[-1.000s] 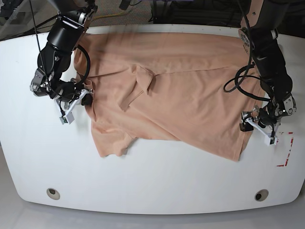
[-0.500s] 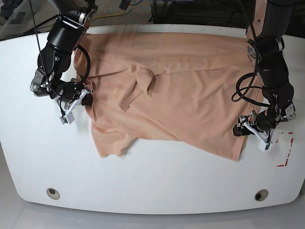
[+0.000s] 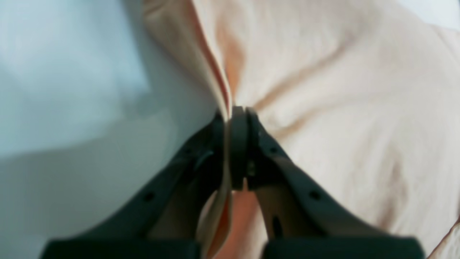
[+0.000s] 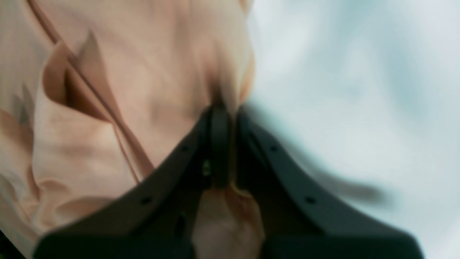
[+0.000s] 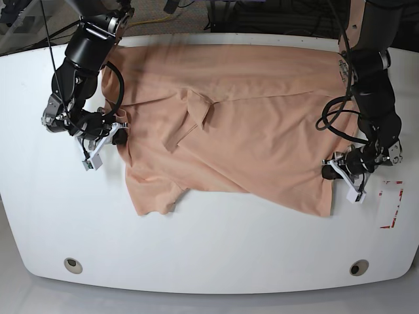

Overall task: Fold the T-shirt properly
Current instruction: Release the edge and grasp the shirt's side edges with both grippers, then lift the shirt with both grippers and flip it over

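Note:
The peach T-shirt [image 5: 242, 124] lies spread and partly folded across the white table [image 5: 209, 248]. My left gripper [image 5: 329, 171], on the right of the base view, is shut on the shirt's right edge; in the left wrist view [image 3: 230, 115] fabric [image 3: 323, 90] is pinched between the jaws. My right gripper [image 5: 120, 133], on the left of the base view, is shut on the shirt's left edge; the right wrist view [image 4: 224, 108] shows fabric [image 4: 143, 90] bunched in the jaws. The yellow tag is hidden.
Red tape marks [image 5: 395, 203] lie on the table at the right. Two round holes [image 5: 72, 265] [image 5: 359, 267] sit near the front edge. Cables run along both arms. Dark floor and clutter lie beyond the table's far edge.
My left gripper has moved in to the shirt's right edge and shut on it, drawing the lower right corner slightly. The right arm has not moved.

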Robot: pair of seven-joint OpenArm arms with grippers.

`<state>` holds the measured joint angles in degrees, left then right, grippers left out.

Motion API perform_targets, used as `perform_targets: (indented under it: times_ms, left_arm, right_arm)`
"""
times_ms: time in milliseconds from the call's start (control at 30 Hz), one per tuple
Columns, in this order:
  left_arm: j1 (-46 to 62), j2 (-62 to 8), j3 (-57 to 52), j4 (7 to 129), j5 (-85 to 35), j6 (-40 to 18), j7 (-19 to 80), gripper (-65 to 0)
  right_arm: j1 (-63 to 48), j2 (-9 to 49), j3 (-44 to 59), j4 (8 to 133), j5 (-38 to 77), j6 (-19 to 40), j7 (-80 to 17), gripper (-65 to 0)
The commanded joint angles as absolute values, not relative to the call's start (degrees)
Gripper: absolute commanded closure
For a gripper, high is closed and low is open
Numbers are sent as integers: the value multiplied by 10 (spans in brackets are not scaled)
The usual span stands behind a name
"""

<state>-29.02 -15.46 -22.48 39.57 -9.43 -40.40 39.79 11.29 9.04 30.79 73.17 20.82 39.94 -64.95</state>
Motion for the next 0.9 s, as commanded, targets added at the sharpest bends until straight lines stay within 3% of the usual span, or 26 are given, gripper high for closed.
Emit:
perform_targets:
  times_ms: [0,233,467,733,867]
  left_arm:
    - [-298,-163,-225,405,-75,-400,413,0]
    - [-256,-163,-225,543,-74,-400,437,0]
    - [-243,-160,-223,676,-73,-400,442,0]
    - [-266,-163,-223,832,-73,-400,442,0]
    - [-290,-178,-225,892,-73,-400,488,0]
  right_arm:
    - [124,95,309,742,211,400,-648,0]
    - [127,97,307,824,206,400,-659,0]
    - [200,130,247,825,205,400,-671,0]
    - [342,172,164,824,205,400,-671,0]
    - [425,196,118,824,205,400,-672,0]
